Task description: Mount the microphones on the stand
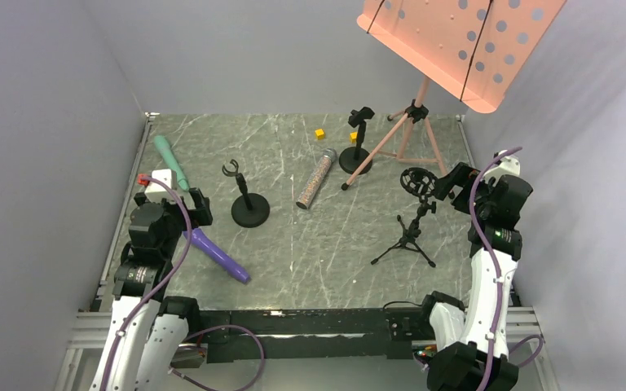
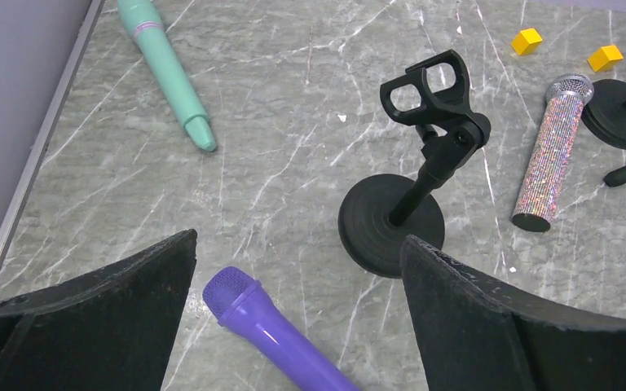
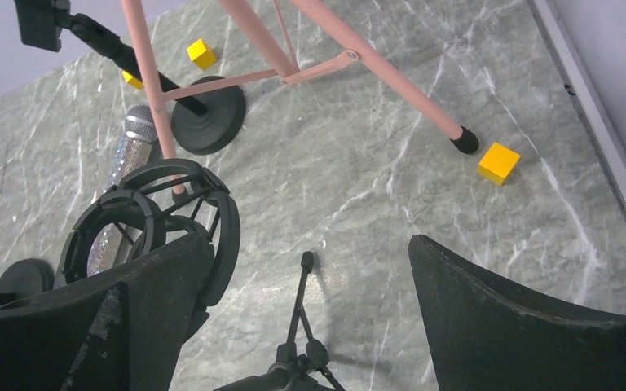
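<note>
The purple microphone (image 1: 220,255) lies on the table at front left; in the left wrist view (image 2: 269,332) its head lies between my open left gripper's (image 2: 297,244) fingers, below them. The teal microphone (image 1: 170,161) lies at far left. The glittery microphone (image 1: 315,178) lies mid-table. A round-base clip stand (image 1: 249,200) stands left of centre, a second one (image 1: 357,147) at the back. A tripod stand with a shock-mount ring (image 1: 414,213) stands at right. My right gripper (image 3: 310,244) is open and empty above that tripod, beside the ring (image 3: 151,224).
A pink music stand (image 1: 424,90) with tripod legs stands at back right. Small yellow cubes (image 1: 319,133) lie near the back, one (image 3: 499,162) by a pink leg's foot. Grey walls enclose the table on three sides.
</note>
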Controlling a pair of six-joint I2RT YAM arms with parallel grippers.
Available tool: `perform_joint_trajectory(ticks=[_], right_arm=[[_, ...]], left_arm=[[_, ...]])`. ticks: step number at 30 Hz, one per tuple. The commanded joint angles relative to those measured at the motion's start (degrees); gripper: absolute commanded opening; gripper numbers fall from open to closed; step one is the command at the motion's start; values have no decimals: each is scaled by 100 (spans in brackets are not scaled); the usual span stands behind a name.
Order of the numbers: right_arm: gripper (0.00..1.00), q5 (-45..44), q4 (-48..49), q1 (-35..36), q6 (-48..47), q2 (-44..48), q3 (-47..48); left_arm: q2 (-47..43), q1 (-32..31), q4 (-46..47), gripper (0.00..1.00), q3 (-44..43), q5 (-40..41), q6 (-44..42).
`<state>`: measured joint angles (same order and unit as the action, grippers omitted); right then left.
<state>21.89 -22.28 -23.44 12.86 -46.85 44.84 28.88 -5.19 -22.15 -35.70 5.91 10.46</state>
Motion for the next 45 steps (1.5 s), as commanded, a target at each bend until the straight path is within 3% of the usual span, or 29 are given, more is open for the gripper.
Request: perform_joint_trajectory(ticks=[1,10,19,26,35,45], right_arm=[[100,-438,-282,-11,62,4,229],[100,-807,-573,-11,27,-294,473],[100,-866,-328,-12,-285,69,213],[100,-313,155,-11,-714,541,-295],[100,-296,234,-7,-1216,682,-408],[100,1203,-227,-11,-2833,685,-494]], left_arm=[[69,-17,10,99,-178,84,124],[257,-17,-81,99,-252,116,123],[113,-21,10,99,-157,40,124],[222,-17,17,99,-208,-51,99],[107,-24,26,99,-182,-112,101],[-26,-17,-34,99,-214,-532,492]])
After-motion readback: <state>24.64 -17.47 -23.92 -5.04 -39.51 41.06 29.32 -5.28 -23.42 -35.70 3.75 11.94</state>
